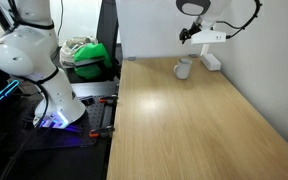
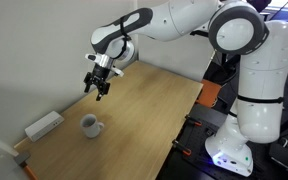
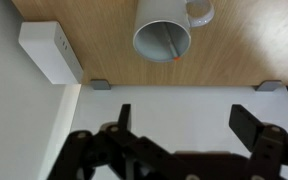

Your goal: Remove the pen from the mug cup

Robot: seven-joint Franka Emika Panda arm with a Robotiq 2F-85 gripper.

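Nearest us in the wrist view, our gripper (image 3: 184, 118) hangs with its jaws spread wide and nothing between them, which we judge suits a reach down from above. Beyond it on the counter (image 3: 104, 62) the mug cup (image 3: 164, 40) stands upright, its mouth facing the camera. The pen (image 3: 172, 52) leans inside against the wall, a thin grey length with a small orange tip. In an exterior view the gripper (image 2: 97, 88) hovers well above the mug cup (image 2: 90, 126). Farther off, a white block (image 3: 52, 52) lies beside the mug cup, apart from it.
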